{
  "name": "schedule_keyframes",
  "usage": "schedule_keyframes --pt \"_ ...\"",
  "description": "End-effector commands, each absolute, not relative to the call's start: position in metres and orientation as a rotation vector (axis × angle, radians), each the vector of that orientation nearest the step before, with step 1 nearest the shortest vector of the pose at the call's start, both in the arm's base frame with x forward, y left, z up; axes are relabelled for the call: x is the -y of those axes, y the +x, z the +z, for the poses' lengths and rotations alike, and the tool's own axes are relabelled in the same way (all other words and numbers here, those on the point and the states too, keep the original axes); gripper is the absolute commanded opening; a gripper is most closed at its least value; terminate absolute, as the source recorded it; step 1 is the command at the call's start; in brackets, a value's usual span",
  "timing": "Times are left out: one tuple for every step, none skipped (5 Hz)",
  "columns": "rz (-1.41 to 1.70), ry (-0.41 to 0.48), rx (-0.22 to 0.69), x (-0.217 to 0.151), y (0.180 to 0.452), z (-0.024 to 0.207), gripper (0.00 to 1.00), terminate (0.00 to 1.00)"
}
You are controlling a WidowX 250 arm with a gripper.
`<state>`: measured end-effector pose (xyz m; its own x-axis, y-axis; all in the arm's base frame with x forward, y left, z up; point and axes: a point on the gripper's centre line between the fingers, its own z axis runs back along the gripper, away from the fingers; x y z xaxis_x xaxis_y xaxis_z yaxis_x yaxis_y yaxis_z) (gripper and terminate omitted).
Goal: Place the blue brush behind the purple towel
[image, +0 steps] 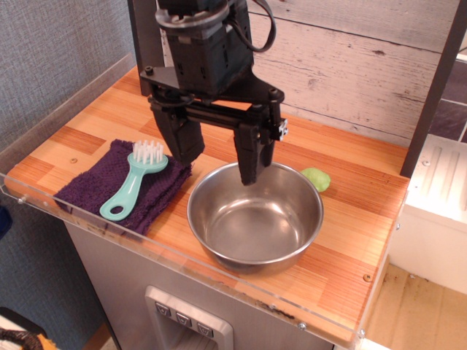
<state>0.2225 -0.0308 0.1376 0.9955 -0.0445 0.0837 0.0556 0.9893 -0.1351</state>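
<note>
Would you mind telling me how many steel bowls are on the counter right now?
1. The steel bowl sits near the counter's front edge, right of the purple towel, with the open tool above its back rim. None seems hidden.

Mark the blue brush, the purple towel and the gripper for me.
blue brush (pixel 130 188): only camera view, mid-handle.
purple towel (pixel 87 188): same view, bare cloth left of the handle.
gripper (pixel 216 157): same view, between its open jaws.

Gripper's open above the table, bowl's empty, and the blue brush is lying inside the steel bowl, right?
Not quite: the blue brush lies on the purple towel, left of the steel bowl, as the observation.image view shows. The gripper is open above the table, and the bowl is empty.
</note>
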Motion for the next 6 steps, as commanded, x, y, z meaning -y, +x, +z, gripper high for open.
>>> schedule_keyframes --pt "-0.050 -0.138 0.081 0.031 0.222 0.138 1.00 0.00" --pt "0.006 -0.126 0.090 -0.003 0.224 0.137 1.00 0.00" --pt "0.038 -0.080 0.088 -0.047 0.225 0.139 1.00 0.00" --pt "0.036 0.022 0.059 -0.070 0.233 0.134 1.00 0.00" --pt "0.017 0.041 0.062 -0.072 0.246 0.114 1.00 0.00" --pt "0.066 0.096 0.072 -0.077 0.256 0.093 1.00 0.00"
